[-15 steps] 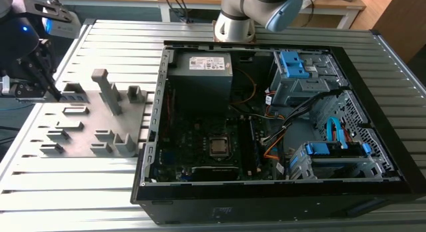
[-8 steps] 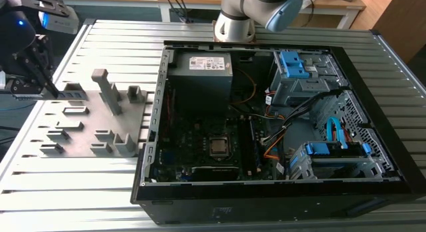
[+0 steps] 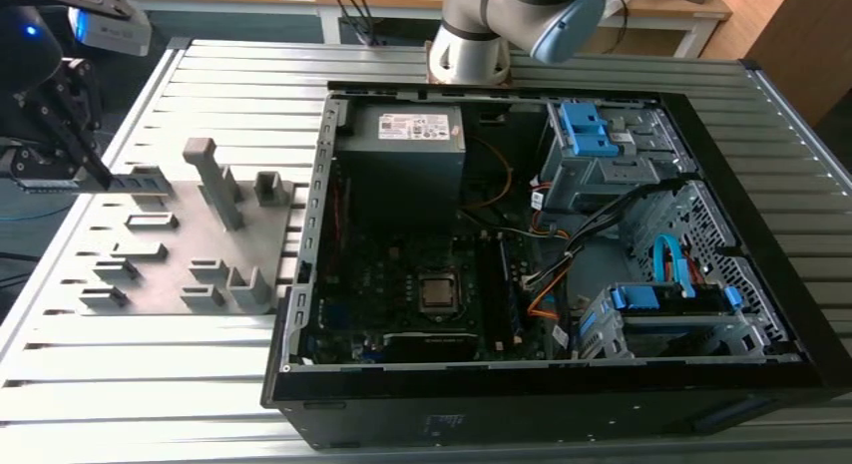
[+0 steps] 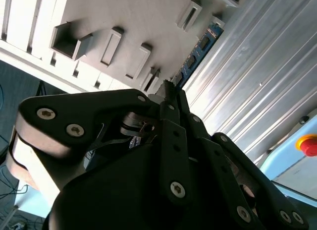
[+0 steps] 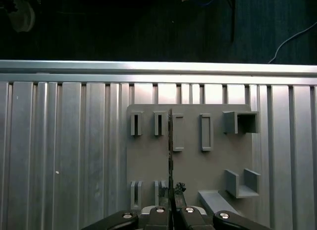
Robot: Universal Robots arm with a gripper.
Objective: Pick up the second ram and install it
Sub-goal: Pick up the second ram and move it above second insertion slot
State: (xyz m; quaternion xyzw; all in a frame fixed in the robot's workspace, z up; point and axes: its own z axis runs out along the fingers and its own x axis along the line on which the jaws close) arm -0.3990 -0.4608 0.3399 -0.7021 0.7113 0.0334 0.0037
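The gripper (image 4: 167, 91) was clenched on the ram (image 4: 197, 52), pinching the stick near its middle. In the second wrist view the ram ran out from the fingertips, blue with black chips, along the edge of the grey plate (image 4: 148, 22), where the plate met the ribbed table (image 4: 247, 81). In the first wrist view the ram (image 5: 170, 141) showed edge-on as a thin dark line over the plate (image 5: 213, 170), passing between two of the plate's slotted blocks (image 5: 157, 124). The ram did not touch the plate. In the exterior view the gripper (image 3: 54, 150) hung at the end of the plate (image 3: 167, 254) farthest from the case (image 3: 533, 404). The case lay open on the table (image 3: 134, 384), just beside the plate.
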